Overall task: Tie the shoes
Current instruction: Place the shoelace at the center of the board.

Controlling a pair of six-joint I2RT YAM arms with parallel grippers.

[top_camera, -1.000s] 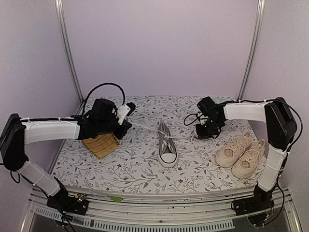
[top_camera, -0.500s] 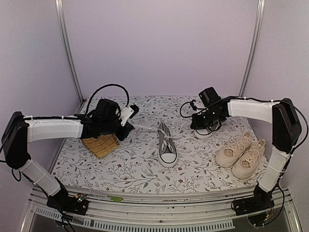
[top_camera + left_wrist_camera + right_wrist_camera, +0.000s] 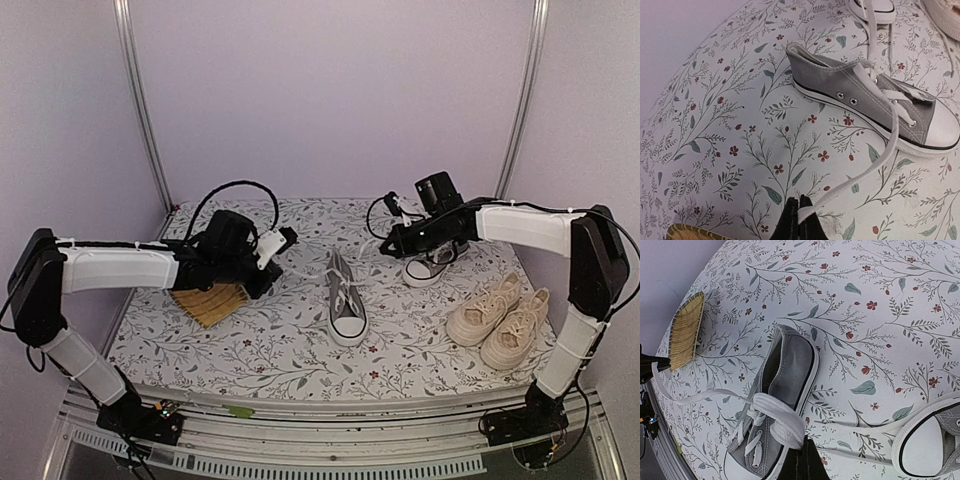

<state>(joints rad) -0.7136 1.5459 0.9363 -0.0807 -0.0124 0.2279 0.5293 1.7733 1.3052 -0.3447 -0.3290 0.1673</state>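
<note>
One grey shoe (image 3: 345, 300) lies mid-table, toe toward me, its white laces drawn out to both sides. My left gripper (image 3: 272, 250) is left of it, shut on one lace end (image 3: 880, 160); its tips (image 3: 800, 206) pinch the lace in the left wrist view, beside the same shoe (image 3: 875, 105). My right gripper (image 3: 392, 240) is behind and right of the shoe, shut on the other lace (image 3: 785, 422), which is held over the shoe (image 3: 775, 400). The second grey shoe (image 3: 430, 268) sits under the right arm. The cream pair (image 3: 500, 315) stands at the right.
A woven straw mat (image 3: 210, 298) lies under the left arm and shows in the right wrist view (image 3: 685, 330). The flowered tablecloth (image 3: 270, 350) covers the table. Metal posts and lilac walls close in the back and sides.
My right gripper has moved left and up with its lace, uncovering the second grey shoe. My left gripper has shifted right, toward the shoe, still holding its lace.
</note>
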